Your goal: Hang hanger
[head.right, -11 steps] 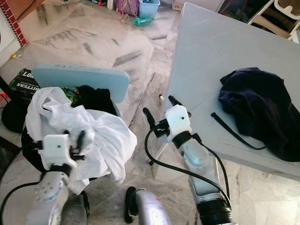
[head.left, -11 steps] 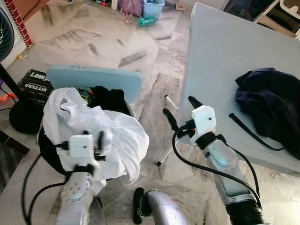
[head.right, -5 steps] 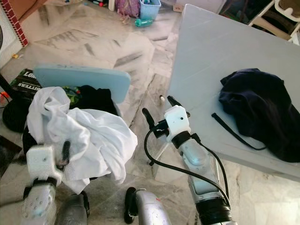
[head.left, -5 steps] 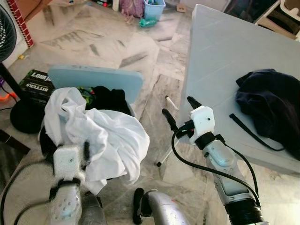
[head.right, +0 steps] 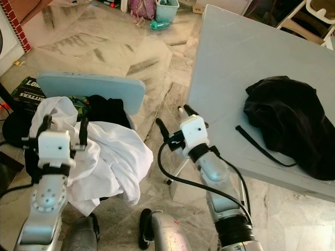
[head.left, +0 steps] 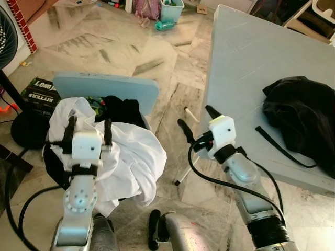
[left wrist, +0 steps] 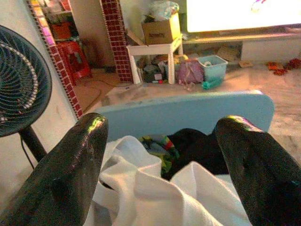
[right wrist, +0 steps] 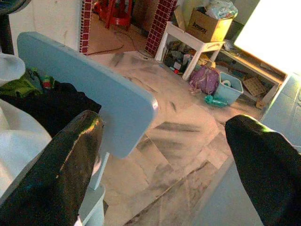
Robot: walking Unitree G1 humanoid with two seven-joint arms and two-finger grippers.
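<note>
No hanger can be made out, so this looks like the searching step before any hanging. The left end effector [head.left: 87,129] hovers with fingers spread, empty, just above the white cloth [head.left: 128,157] heaped with black clothes [head.left: 121,108] on the blue chair [head.left: 107,87]. The right end effector [head.left: 194,122] is also spread and empty, at the edge of the worktop [head.left: 246,57], with the dark garment [head.left: 302,112] well beyond it. Next it probably needs to find a hanger, perhaps under the clothes.

white cloth [head.right: 112,157] on chair [head.right: 94,89], both pincers spread
</note>
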